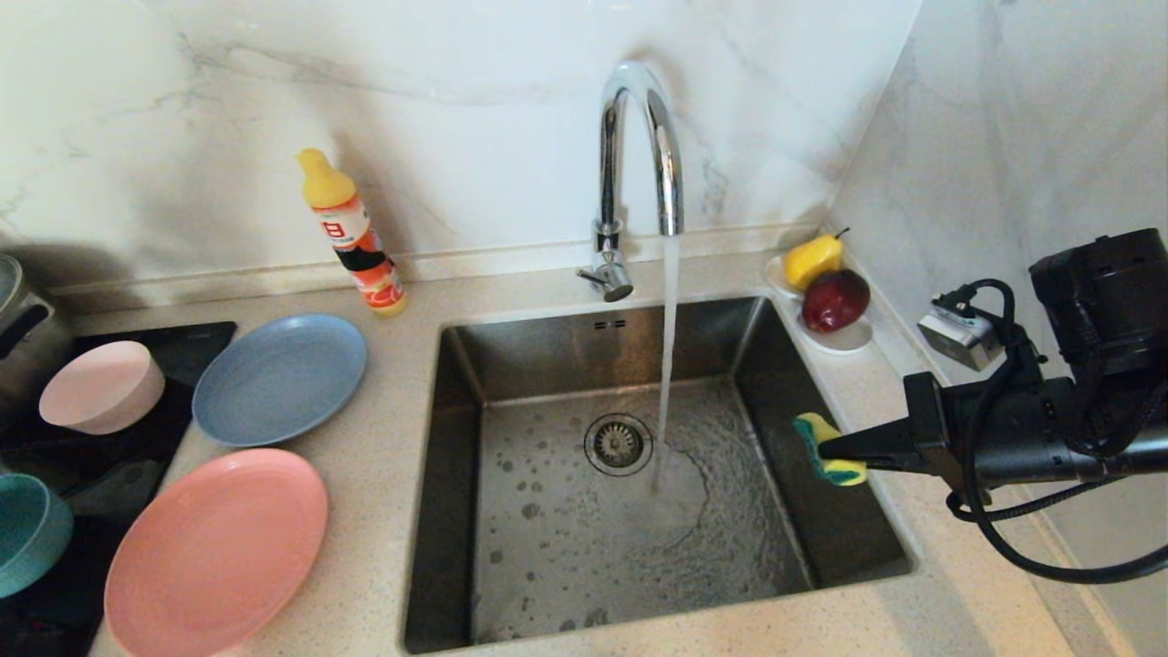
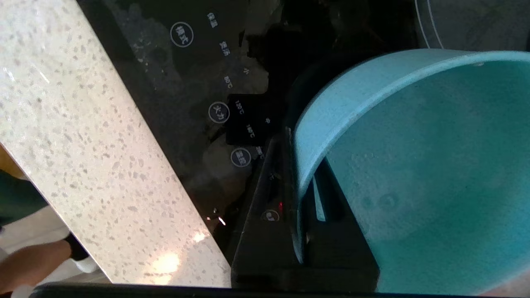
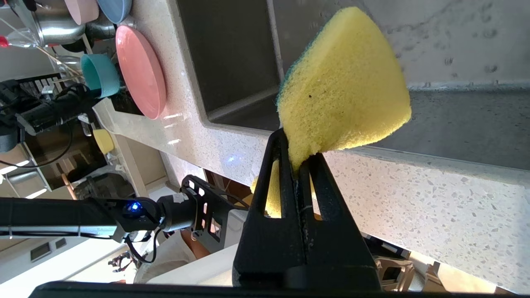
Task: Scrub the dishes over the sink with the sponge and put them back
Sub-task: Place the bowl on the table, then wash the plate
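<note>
Four dishes, the pale pink bowl (image 1: 100, 388), blue-grey plate (image 1: 278, 379), salmon-pink plate (image 1: 214, 552) and teal bowl (image 1: 27, 534), lie across the sink (image 1: 474, 383), well apart from the right gripper (image 1: 826, 449). That gripper is clenched on the sponge (image 1: 844, 473) above the sink's right edge.

Left wrist view: the left gripper (image 2: 299, 155) sits at the teal bowl's (image 2: 414, 165) rim; its jaws are nearly shut, but whether they are holding, closing or opening cannot be told.

Right wrist view: the sponge (image 3: 343, 82) projects beyond the clenched right gripper (image 3: 296, 159), above the sink (image 3: 232, 62).
</note>
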Tool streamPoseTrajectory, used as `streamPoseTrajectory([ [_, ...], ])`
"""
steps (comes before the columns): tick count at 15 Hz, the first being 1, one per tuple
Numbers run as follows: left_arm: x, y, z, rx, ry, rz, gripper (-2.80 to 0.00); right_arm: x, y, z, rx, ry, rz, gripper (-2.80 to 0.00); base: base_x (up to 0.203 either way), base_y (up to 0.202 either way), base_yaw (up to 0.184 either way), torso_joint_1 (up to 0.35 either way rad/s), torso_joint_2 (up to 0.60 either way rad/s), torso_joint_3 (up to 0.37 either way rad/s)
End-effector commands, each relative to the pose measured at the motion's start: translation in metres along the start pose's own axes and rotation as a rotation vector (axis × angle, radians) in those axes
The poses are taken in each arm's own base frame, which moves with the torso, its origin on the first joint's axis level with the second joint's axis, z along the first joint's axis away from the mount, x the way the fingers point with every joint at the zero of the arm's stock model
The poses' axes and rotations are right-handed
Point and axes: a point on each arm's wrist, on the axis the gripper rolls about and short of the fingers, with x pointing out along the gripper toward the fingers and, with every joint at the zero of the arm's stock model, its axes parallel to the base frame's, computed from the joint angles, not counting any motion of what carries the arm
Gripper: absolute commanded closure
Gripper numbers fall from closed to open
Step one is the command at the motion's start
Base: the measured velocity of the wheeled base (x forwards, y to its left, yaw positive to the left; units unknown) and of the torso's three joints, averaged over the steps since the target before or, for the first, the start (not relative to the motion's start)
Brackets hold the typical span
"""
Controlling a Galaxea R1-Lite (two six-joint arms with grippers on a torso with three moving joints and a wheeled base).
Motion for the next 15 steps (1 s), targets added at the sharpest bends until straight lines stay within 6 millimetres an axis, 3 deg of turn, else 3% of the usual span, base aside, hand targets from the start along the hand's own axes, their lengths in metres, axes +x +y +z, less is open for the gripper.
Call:
streamPoseTrajectory([
  [1,0.004,0.001,0.0,-0.002,0.012,0.004,-2.8,0.001,-0.001,0.0,0.005,0.005,0.0,0.0,0.0,0.0,0.0,0.0,0.0,0.0],
  [4,0.008,-0.001,0.004,0.0,-0.013,-0.019,-2.8,0.003,-0.001,0.001,0.005,0.008,-0.001,0.0,0.0,0.0,0.0,0.0,0.0,0.0],
  [6,-0.009,-0.005,0.006,0.007,-0.044,-0.092,-2.8,0.003,-0.001,0.001,0.004,0.007,0.0,0.0,0.0,0.0,0.0,0.0,0.0,0.0],
  [10,-0.103,-0.018,-0.003,0.057,-0.168,-0.297,-2.8,0.005,-0.001,0.003,0.001,0.005,-0.001,0.0,0.0,0.0,0.0,0.0,0.0,0.0],
  [11,-0.127,-0.021,-0.009,0.079,-0.189,-0.338,0.0,0.006,-0.002,0.003,0.002,0.006,-0.002,0.0,0.0,0.0,0.0,0.0,0.0,0.0],
  [13,-0.154,-0.037,-0.023,0.196,-0.161,-0.407,0.0,0.007,-0.003,0.002,0.006,0.013,-0.006,0.0,0.0,0.0,0.0,0.0,0.0,0.0],
  [15,-0.158,-0.055,-0.031,0.303,-0.111,-0.447,0.0,0.01,-0.005,0.002,0.011,0.018,-0.011,0.0,0.0,0.0,0.0,0.0,0.0,0.0],
])
